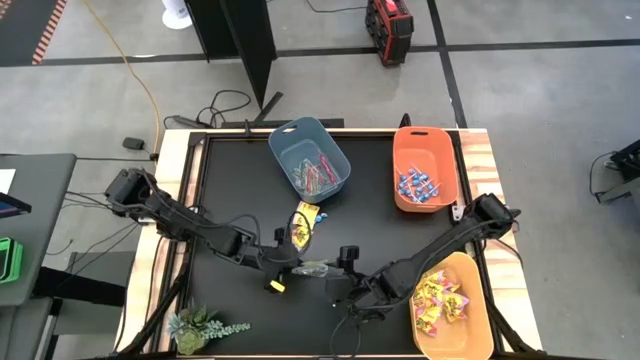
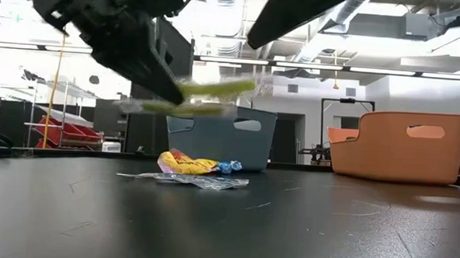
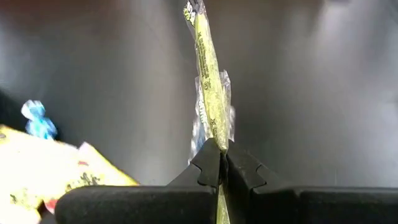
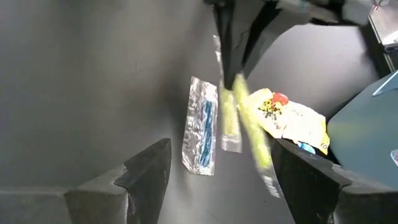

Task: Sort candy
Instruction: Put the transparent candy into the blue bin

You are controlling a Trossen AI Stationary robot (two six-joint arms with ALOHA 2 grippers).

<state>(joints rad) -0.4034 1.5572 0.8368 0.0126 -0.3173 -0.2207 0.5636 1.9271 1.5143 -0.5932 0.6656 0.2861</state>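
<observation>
My left gripper is shut on a slim yellow-green stick candy in clear wrap, lifted above the black table; the low view shows the same stick in the air. Under it on the table lie a blue clear-wrapped stick, a yellow packet with red print and a blue lollipop. My right gripper hangs open just near of this pile, touching nothing. My left gripper pinches the yellow-green stick near one end between its two fingertips; a short piece runs back between the fingers. The fingers slant down from the table's left and lie along the stick. The stick juts forward past them, clear of the table.
A blue-grey bin with pinkish sticks stands at the far middle and an orange bin with blue lollipops at the far right. A light orange bin with yellow packets stands at the near right. A small plant sits at the near left corner.
</observation>
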